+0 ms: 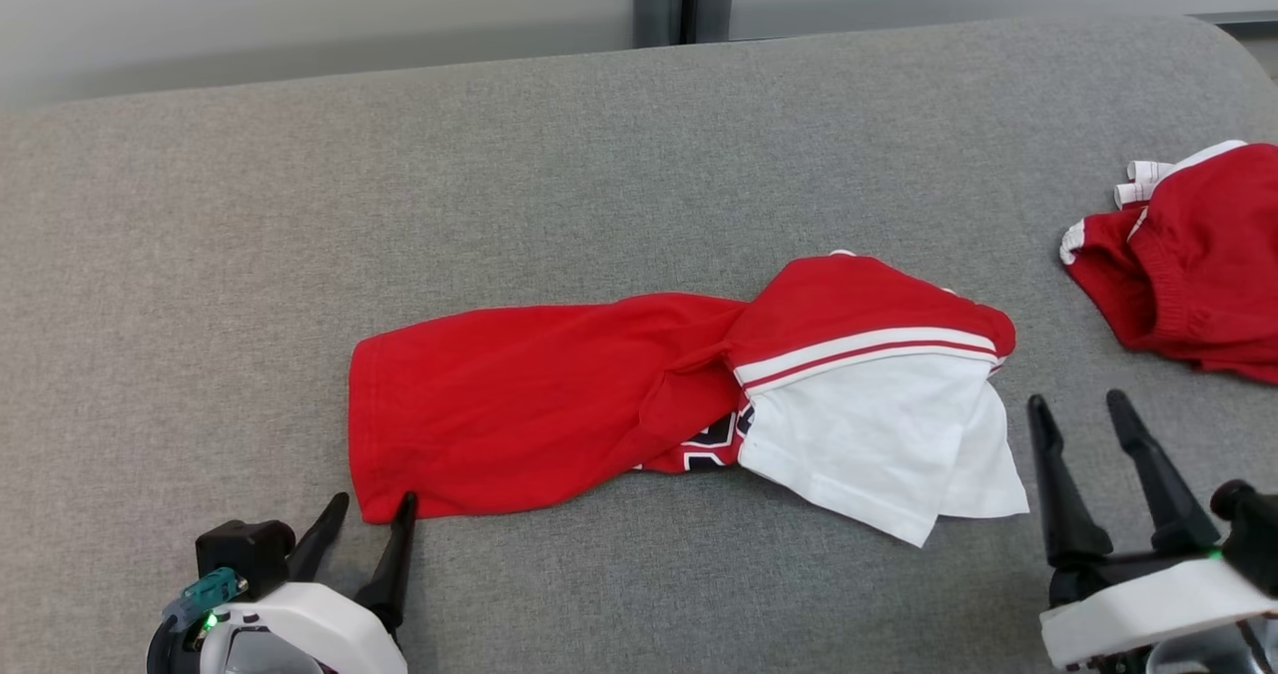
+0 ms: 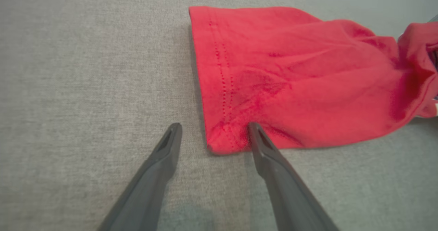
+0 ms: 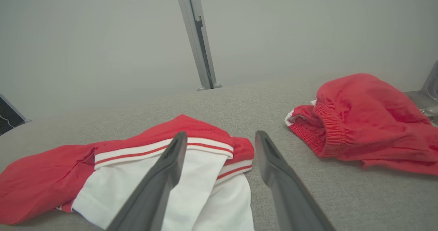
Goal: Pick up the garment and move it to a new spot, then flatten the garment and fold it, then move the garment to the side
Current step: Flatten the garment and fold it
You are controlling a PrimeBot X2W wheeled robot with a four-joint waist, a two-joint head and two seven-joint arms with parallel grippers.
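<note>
A grey woven fabric surface spreads wide, its far right corner rounded. Behind stands a pale wall, split by a grey metal upright

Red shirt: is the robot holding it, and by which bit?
Nothing is held. The shirt has its hem corner between the left gripper and its open fingers, unpinched; the right gripper is open beside the white part.

You had the garment, a red shirt with white sleeves and red-and-white striped trim, lying twisted and bunched lengthwise on the grey fabric surface, hem toward the robot's left.
</note>
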